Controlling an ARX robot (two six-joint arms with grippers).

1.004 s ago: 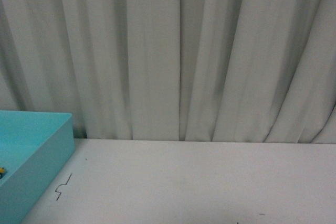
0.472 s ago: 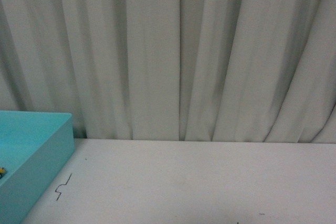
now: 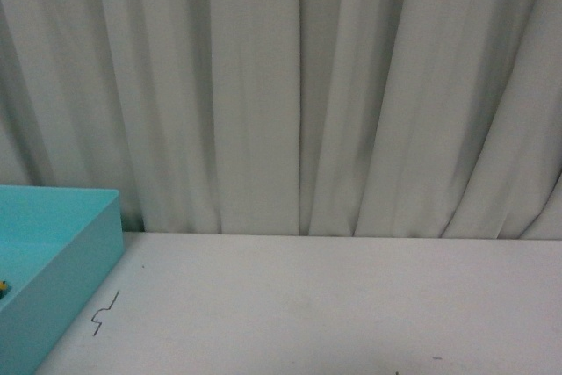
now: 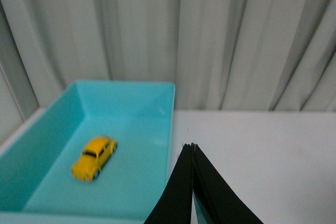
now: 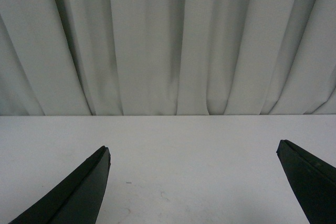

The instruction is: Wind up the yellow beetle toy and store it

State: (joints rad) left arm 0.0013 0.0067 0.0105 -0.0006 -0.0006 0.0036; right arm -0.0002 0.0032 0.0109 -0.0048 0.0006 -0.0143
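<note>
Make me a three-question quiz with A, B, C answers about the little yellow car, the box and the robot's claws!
1. Where is the yellow beetle toy?
A. On the white table
B. Inside the box
C. In a claw

2. What colour is the box?
A. Turquoise
B. Red
C. White

3. How are the claws?
A. Both open
B. Both shut
C. Left shut, right open

Answers:
1 B, it sits on the box floor.
2 A, its walls are turquoise.
3 C, the left gripper has its tips together and holds nothing, while the right gripper has its fingers far apart.

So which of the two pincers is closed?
The left pincer: its black fingers meet at the tips, empty. The right pincer is wide apart.
</note>
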